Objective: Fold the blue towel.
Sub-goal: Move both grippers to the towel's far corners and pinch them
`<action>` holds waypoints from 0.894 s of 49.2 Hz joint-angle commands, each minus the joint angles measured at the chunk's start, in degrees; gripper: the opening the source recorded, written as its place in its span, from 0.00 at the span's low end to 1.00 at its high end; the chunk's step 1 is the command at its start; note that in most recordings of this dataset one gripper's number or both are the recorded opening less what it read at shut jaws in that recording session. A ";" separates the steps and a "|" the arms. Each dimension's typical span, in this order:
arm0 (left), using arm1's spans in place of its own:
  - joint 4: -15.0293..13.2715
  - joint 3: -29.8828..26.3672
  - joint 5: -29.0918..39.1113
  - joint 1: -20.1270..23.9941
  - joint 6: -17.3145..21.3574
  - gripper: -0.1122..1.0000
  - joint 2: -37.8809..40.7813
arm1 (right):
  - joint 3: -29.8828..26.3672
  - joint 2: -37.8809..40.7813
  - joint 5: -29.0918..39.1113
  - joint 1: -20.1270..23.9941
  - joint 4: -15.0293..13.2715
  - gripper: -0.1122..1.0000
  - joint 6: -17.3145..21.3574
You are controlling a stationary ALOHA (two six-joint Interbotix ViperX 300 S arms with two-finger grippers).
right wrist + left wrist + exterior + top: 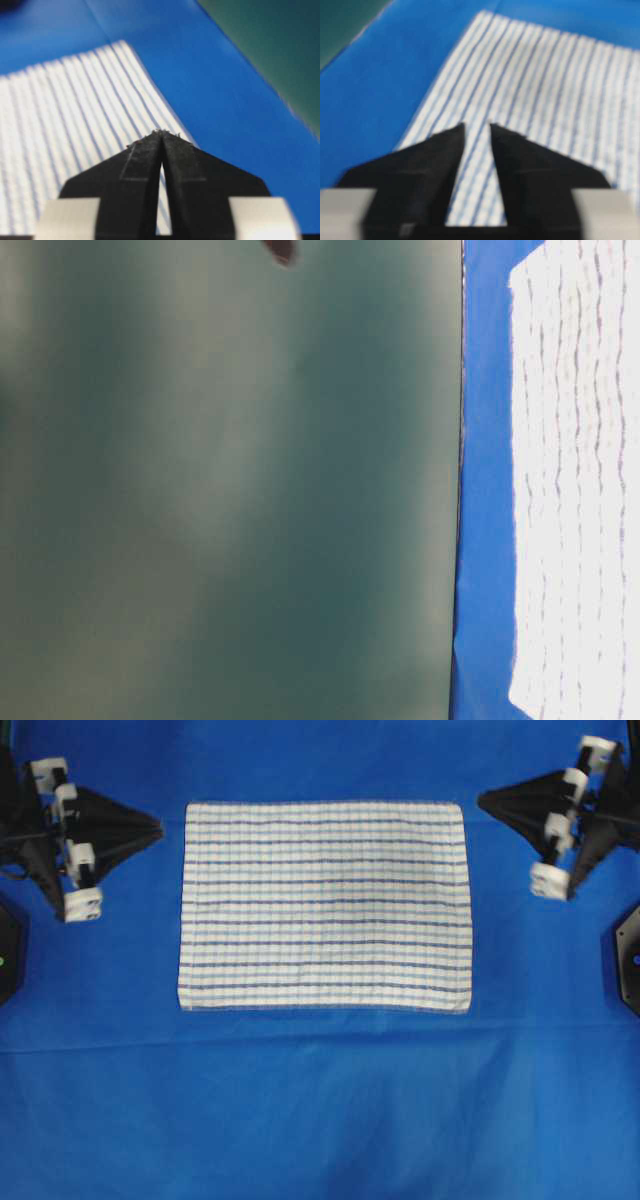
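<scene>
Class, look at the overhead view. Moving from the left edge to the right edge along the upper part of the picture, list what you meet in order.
Left gripper → bare strip of the plain blue cloth → striped blue towel, lying flat and unfolded → right gripper.

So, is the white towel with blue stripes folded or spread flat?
Spread flat: the white rectangular cloth towel with blue stripes shows four open edges, no fold line.
</scene>
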 commanded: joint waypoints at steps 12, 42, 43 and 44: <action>0.00 -1.14 -7.21 6.77 0.97 0.89 15.12 | -4.66 14.59 2.29 -7.03 -0.97 0.68 -0.79; 0.09 -7.12 -13.71 15.29 1.23 0.86 41.66 | -8.79 34.89 -0.53 -13.01 -2.20 0.64 -0.88; 0.18 -7.29 -13.71 15.47 1.23 0.86 41.92 | -8.88 35.16 -0.62 -13.01 -2.20 0.64 -0.88; 0.09 -7.38 -13.71 15.47 1.23 0.86 42.01 | -8.96 35.33 -0.70 -13.18 -2.11 0.64 -0.88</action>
